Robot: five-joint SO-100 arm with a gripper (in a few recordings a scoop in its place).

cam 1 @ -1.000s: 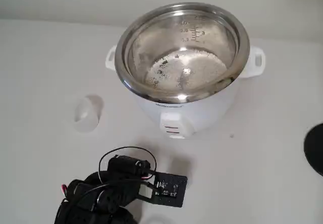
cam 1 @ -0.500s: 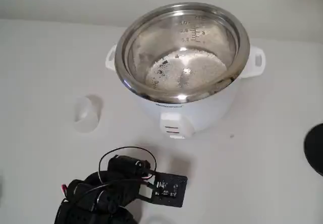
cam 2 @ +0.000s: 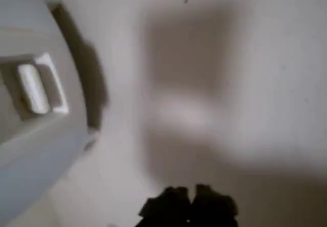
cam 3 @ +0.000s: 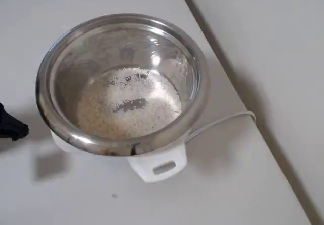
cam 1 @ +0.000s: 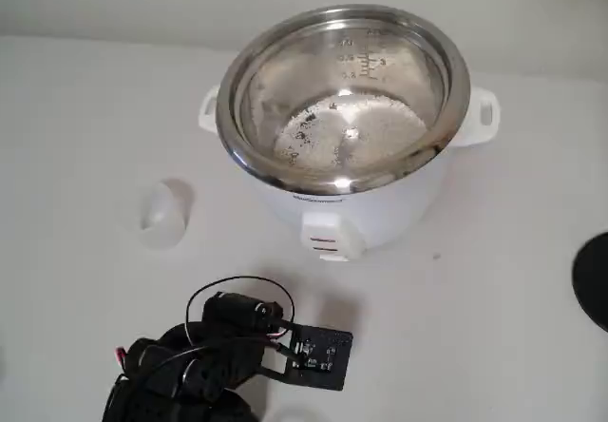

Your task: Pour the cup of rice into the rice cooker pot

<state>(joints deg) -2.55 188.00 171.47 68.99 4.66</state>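
White rice grains [cam 3: 126, 108] are lying in our large shiny steel rice cooker pot [cam 1: 343, 96].
The small translucent plastic cup [cam 1: 164, 213] is sitting at the pot's eight o'clock; our black gripper [cam 2: 189, 206] is looking pinched closed.

- cup [cam 1: 164, 214]: small translucent whitish, looks empty, on the table left of the cooker, well apart from it
- rice [cam 3: 129, 103]: white grains spread over the pot bottom
- rice cooker pot [cam 1: 343, 97]: shiny steel, wide rim, seated upright in the white body
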